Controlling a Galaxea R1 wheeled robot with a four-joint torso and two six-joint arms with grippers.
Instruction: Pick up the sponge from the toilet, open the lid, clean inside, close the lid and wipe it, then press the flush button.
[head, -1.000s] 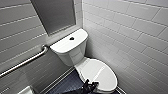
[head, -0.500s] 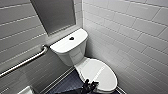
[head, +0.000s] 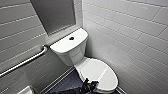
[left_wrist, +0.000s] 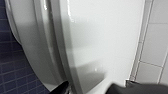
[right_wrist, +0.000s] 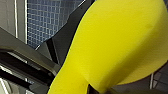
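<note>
Lid (head: 100, 72) shut on toilet (head: 71, 48), left hand (head: 88, 86) spread open at lid's front rim, right hand (right_wrist: 98, 90) grasping sponge (right_wrist: 120, 45)

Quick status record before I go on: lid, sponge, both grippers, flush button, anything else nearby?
lid: closed, flat on the bowl
sponge: yellow, close up at the right gripper, apparently clamped in it
left gripper: jaws open, at the lid's front edge
flush button: dark, centre of the tank top, nothing on it
toilet: white, in the corner of the tiled walls
grab bar: metal, on the wall beside the tank
</note>
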